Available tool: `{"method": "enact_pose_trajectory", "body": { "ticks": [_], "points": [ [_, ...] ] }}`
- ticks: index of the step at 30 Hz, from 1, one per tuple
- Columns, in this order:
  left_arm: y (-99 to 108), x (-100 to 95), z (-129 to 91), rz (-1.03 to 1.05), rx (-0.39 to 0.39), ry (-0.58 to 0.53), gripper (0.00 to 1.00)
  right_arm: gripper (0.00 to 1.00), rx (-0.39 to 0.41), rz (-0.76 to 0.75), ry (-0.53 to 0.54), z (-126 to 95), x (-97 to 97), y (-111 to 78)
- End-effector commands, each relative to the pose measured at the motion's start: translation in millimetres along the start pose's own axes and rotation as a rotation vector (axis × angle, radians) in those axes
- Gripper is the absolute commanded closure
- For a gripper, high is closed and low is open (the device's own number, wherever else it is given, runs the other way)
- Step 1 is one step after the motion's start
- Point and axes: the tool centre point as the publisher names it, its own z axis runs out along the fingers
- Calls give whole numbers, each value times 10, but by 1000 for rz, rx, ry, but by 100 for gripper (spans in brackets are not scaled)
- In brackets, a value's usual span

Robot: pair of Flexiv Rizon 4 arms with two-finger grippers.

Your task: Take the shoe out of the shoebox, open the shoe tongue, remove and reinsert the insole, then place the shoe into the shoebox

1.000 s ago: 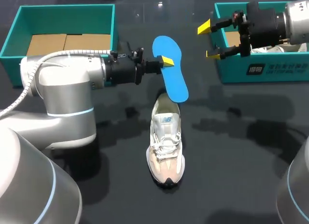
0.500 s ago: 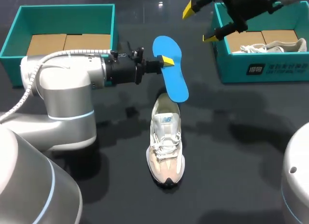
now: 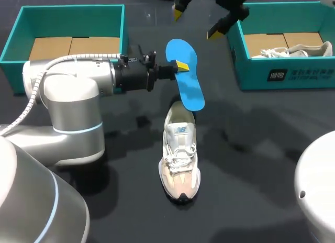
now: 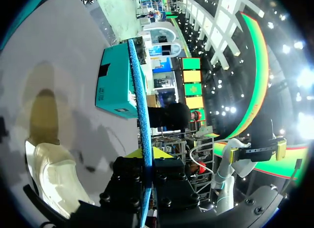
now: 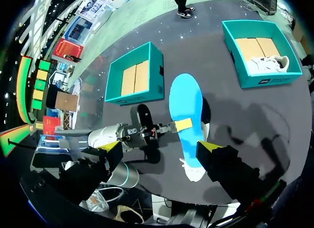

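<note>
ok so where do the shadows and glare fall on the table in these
Head view: soft blotchy shadows darken the table to the right of the shoe. Left wrist view: the table looks pale under the light, with one dark shadow patch beyond the shoe, beside the insole. Right wrist view: broad overlapping shadows lie between the shoe and the shoebox that holds another shoe.

The right gripper [image 3: 196, 22] swings off the right shoebox [image 3: 285, 75], moving leftward and higher, and now hangs over the far worktop [image 3: 141, 23] beyond the insole [image 3: 187, 80].
</note>
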Motion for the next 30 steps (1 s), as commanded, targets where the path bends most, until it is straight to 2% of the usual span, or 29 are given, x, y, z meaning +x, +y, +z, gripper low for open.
{"method": "enact_pose_trajectory", "body": {
  "ticks": [1,9,17,22,30],
  "points": [
    [6,4,0,0,0,-2,100,0,18,-1,-422,94,126,16],
    [6,4,0,0,0,-2,100,0,-1,-20,-473,222,299,-82],
    [6,4,0,0,0,-2,100,0,50,25,-575,438,404,-133],
    [6,4,0,0,0,-2,100,0,49,32,-598,451,428,-168],
    [6,4,0,0,0,-2,100,0,0,37,-594,440,420,-183]
  ]
}}
